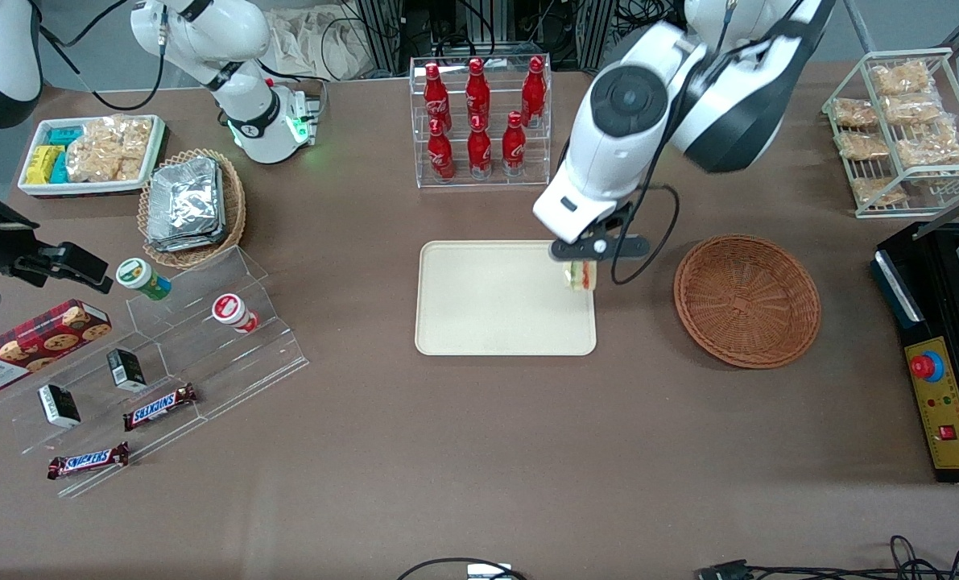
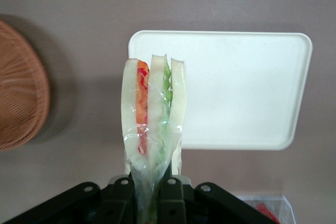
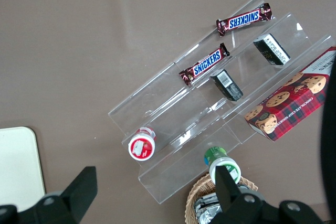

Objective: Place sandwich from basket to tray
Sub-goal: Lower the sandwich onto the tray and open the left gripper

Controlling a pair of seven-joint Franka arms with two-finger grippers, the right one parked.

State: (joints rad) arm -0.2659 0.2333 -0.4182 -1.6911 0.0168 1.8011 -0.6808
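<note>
Sandwich in hand, over tray edge

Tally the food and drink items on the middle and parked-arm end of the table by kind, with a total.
Red cola bottles: 6
Snickers bars: 2
Small black boxes: 2
Lidded cups: 2
Cookie boxes: 1
Sandwiches, held over the tray edge by the left gripper: 1
Total: 14

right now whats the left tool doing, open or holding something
Left tool: shut on the sandwich, held above the tray edge nearest the basket.
</note>
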